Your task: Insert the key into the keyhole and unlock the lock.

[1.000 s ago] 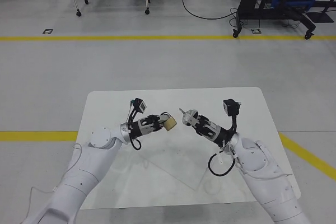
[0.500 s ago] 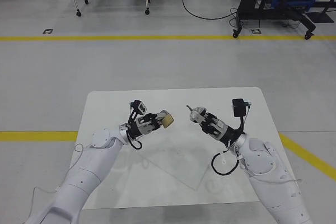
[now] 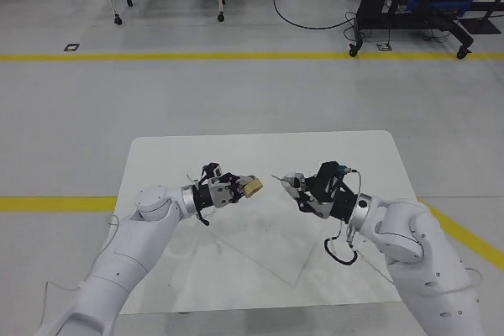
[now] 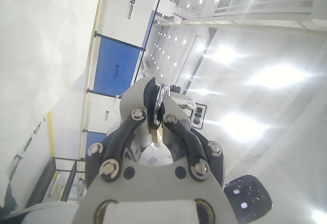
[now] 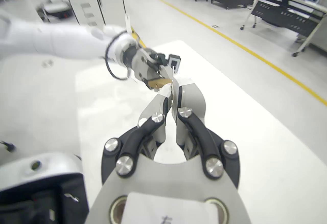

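Above the white table [image 3: 151, 160], my left gripper [image 3: 238, 186] is shut on a brass padlock [image 3: 251, 186], with the brass body pointing toward the right arm. In the left wrist view the padlock's silver shackle [image 4: 161, 96] sits between the fingertips and its brass body [image 4: 155, 134] hangs nearer the palm. My right gripper [image 3: 292, 184] is shut on a thin silver key [image 3: 278, 179] whose tip points at the padlock, a small gap away. In the right wrist view the key [image 5: 174, 90] stands just short of the padlock [image 5: 159, 82].
Yellow floor lines run behind and beside the table. A black wheeled frame [image 3: 420, 21] stands at the far right of the room. Desks, chairs and cabinets [image 5: 97, 2] show in the room behind the right wrist view.
The right wrist has turned, keeping the key close to the padlock. The left wrist has also rotated, keeping the padlock almost in place.
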### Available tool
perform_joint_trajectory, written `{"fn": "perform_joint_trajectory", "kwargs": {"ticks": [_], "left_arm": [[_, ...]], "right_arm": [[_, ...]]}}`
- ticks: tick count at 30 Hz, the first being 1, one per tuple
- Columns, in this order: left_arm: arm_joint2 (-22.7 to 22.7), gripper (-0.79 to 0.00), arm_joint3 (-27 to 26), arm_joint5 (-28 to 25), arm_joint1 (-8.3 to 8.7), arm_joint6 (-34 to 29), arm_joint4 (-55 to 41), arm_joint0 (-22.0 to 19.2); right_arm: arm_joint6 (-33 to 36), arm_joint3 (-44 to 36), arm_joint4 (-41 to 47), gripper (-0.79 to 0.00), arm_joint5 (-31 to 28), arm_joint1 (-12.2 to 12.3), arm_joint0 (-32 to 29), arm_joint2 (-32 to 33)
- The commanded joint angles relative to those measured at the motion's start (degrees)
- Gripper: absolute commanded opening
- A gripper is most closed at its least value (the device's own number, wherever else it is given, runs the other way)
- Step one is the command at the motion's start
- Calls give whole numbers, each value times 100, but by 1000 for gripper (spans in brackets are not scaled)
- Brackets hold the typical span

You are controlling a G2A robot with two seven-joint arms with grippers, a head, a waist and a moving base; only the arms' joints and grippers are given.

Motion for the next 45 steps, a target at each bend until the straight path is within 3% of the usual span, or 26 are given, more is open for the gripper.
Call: {"fn": "perform_joint_trajectory", "kwargs": {"ticks": [1, 7, 17, 45], "left_arm": [[-31, -785, -49, -25, 29, 170, 239, -16], [-5, -785, -150, 93, 49, 370, 544, 50], [121, -785, -299, 264, -19, 519, 527, 141], [164, -785, -128, 535, -147, 687, 455, 62]], "right_arm": [[153, -314, -903, -785, -144, 37, -18, 0], [405, -1309, -3140, -785, -296, 99, -192, -468], [822, -1471, -5708, -785, -209, 54, 41, -1731], [678, -1070, -6179, -785, -354, -130, 191, -2148]]}}
